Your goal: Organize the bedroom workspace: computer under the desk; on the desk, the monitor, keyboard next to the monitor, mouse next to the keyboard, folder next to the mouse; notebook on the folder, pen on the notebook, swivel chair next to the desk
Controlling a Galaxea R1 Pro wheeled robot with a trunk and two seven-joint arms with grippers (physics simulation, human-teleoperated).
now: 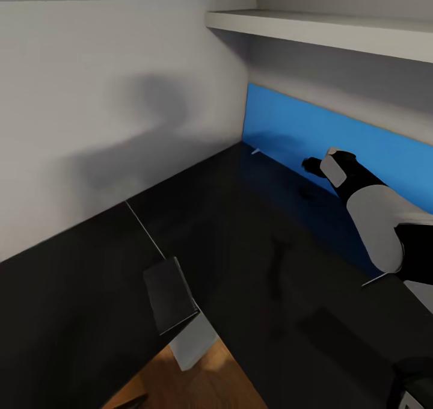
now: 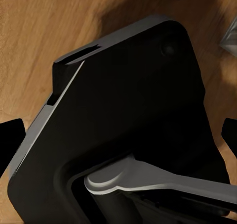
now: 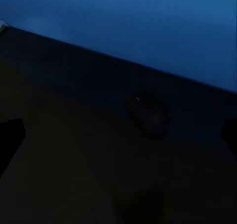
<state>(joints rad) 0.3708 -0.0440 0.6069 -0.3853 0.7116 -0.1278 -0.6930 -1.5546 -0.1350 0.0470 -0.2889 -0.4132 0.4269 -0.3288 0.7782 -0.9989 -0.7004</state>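
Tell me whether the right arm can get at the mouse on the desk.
Probably yes: the right pincer hangs open over the desk, what looks like the mouse lies just ahead of it, and nothing stands between them.

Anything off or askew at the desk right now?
Nothing spilled or damaged. One oddity: a dark slab with a pale grey block below it sits tilted at the desk's inner edge; I can't identify it.
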